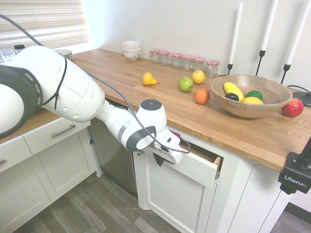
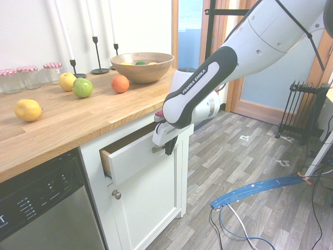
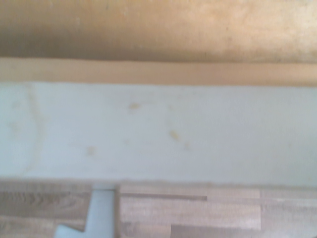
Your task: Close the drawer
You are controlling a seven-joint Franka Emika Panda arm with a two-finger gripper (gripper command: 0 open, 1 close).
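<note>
Drawer (image 2: 136,154) front at the second exterior view's centre has the clenched, empty gripper (image 2: 167,147) pressed against its right end, presumably to shove it shut, as it juts part-open below the worktop (image 2: 78,122) edge.

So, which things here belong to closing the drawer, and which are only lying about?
For the job:
- white-fronted wooden drawer, partly open
- shut claw

Lying about:
- wooden fruit bowl
- loose fruit
- red-lidded glass jars
- white candles
</note>
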